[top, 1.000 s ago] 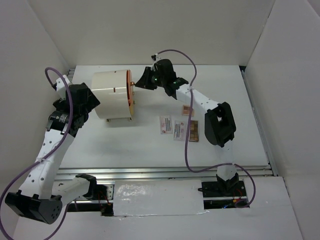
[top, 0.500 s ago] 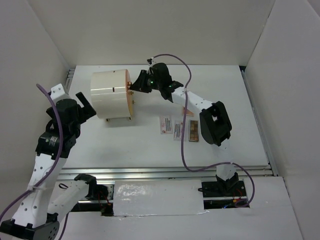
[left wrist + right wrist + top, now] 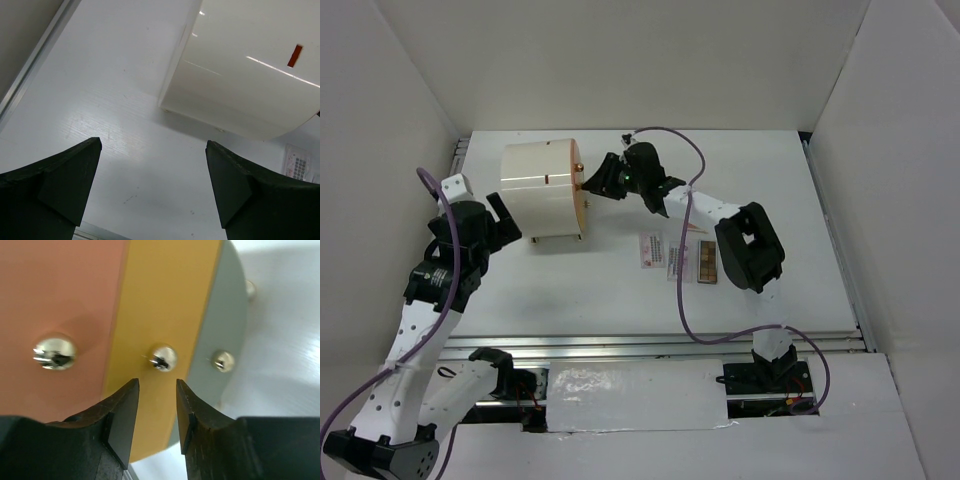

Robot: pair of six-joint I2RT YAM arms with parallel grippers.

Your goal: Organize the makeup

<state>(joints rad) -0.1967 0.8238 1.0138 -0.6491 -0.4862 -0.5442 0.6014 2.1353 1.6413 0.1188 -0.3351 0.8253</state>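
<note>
Makeup (image 3: 678, 260) lay nearest the arm bases, a small cluster on the white table (image 3: 790, 200) right of centre. It sat well apart from the box and was partly overhung by the right arm's elbow. It counted 2 white-pink packets (image 3: 650, 248), 1 brown palette (image 3: 705, 262) just beside the right-hand packet, and 1 small pinkish piece (image 3: 694, 229) half hidden under the forearm.

Farther left, the left gripper (image 3: 152, 190) hung over bare table just beside the box's near side. Its 2 fingers (image 3: 55, 185) were spread wide with nothing between them, and the arm rose bent along the left wall.

Beyond stood 1 cream round box (image 3: 542, 190), its orange front (image 3: 582, 195) facing right. The right arm stretched across the table to that front. The right gripper (image 3: 156, 410) had its fingers a narrow gap apart, holding nothing, just below the middle of 3 shiny knobs (image 3: 162, 357), the one on the yellow panel (image 3: 165, 290).
</note>
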